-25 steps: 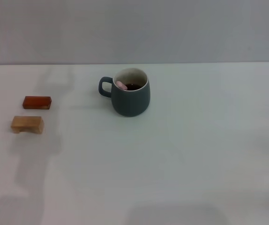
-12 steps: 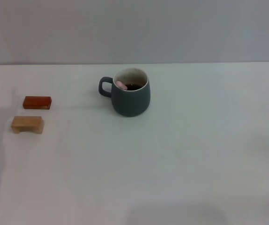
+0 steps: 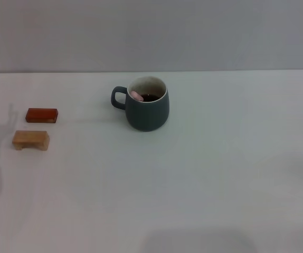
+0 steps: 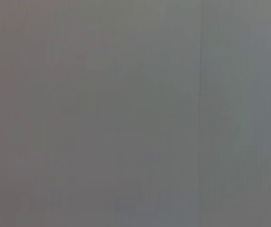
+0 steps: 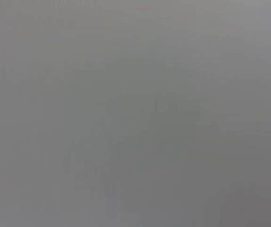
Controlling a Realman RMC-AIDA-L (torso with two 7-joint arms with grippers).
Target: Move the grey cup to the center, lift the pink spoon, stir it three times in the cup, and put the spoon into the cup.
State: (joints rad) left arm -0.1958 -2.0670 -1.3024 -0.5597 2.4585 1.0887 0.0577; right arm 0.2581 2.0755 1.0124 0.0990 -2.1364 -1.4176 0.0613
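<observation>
The grey cup [image 3: 147, 107] stands upright on the white table in the head view, a little left of the middle, its loop handle pointing left. Dark liquid shows inside it. The pink spoon [image 3: 136, 95] rests inside the cup; only the pale pink end of its handle shows, leaning on the left inner rim. Neither gripper shows in any view. Both wrist views show only a plain grey surface.
A reddish-brown block [image 3: 41, 115] and a tan wooden block [image 3: 30, 139] lie at the table's left. The white table [image 3: 204, 179] runs to a grey wall at the back. Soft shadows lie at the left and bottom edges.
The dark edge of the left arm at the top left has gone out of view, and its shadow on the left of the table has shrunk. Cup and spoon have not moved.
</observation>
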